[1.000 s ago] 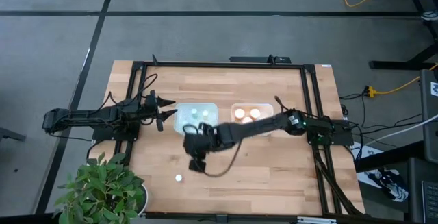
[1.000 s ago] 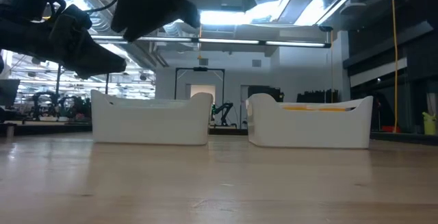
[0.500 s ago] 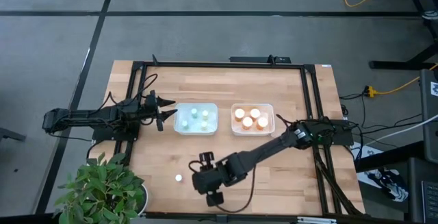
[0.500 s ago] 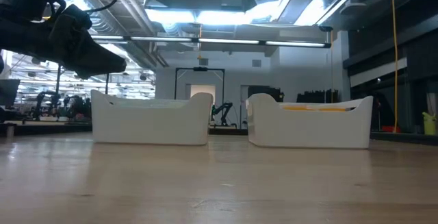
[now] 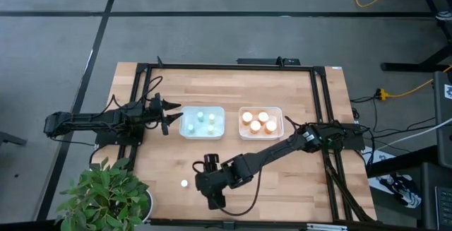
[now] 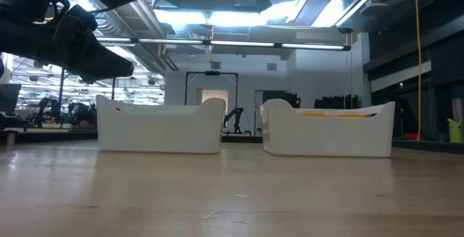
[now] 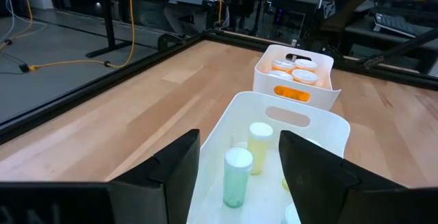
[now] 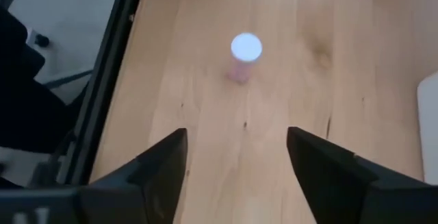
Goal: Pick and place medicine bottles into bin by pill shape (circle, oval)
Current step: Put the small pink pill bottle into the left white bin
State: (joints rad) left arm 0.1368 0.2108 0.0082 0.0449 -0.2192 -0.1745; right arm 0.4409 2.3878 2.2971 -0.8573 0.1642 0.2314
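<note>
Right tool (image 5: 210, 201) is hanging open and empty over the bench (image 5: 296, 181), facing the last loose bottle (image 5: 184, 184), probably lining up a pick. Left tool (image 5: 168, 112) is waiting, wide, beside the pale-bottle bin (image 5: 185, 133).

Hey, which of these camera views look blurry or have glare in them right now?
Right wrist view: soft all over, the lone bottle on the wood smeared. Low view: ceiling lights glare and the arms overhead are dark shapes. Left wrist view: near fingers out of focus. High view: even light.
</note>
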